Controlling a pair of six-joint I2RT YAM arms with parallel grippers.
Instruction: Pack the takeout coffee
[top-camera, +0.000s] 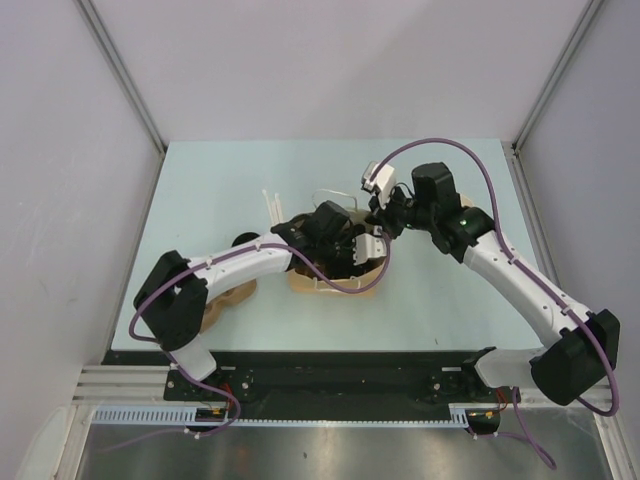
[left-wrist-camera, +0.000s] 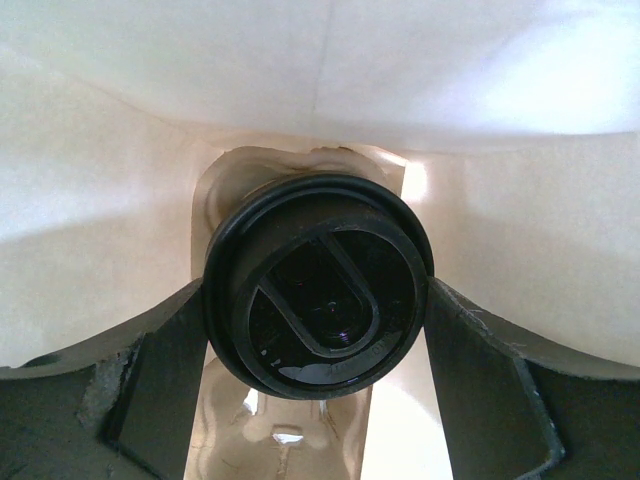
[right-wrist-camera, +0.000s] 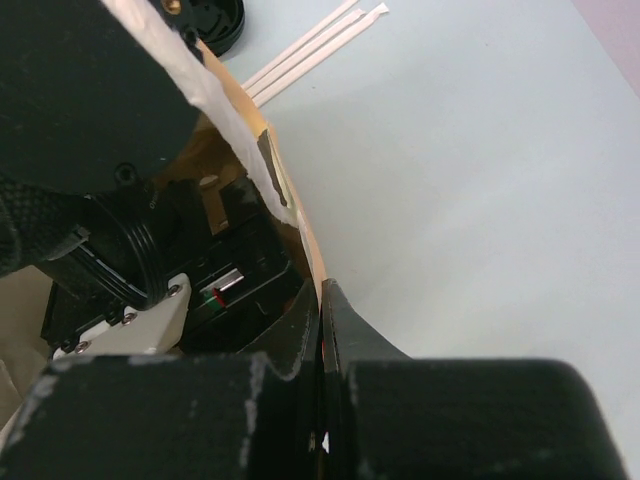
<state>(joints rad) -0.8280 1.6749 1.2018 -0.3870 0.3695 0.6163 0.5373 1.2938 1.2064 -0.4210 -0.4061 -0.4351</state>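
Note:
The takeout coffee (left-wrist-camera: 320, 290) shows in the left wrist view as a round black lid seen from above, with the tan cup hidden beneath it. My left gripper (left-wrist-camera: 316, 300) is shut on it, one finger on each side, down inside the brown paper bag (left-wrist-camera: 120, 200). In the top view the left gripper (top-camera: 345, 250) reaches into the open bag (top-camera: 335, 284) at the table's middle. My right gripper (top-camera: 383, 222) is shut on the bag's right rim. In the right wrist view its jaws (right-wrist-camera: 321, 300) pinch the tan paper edge (right-wrist-camera: 300, 225).
Several white paper-wrapped straws (top-camera: 270, 205) lie behind and to the left of the bag and also show in the right wrist view (right-wrist-camera: 310, 45). A black round lid (right-wrist-camera: 210, 18) sits near them. A brown pulp carrier tray (top-camera: 228, 298) lies partly under the left arm.

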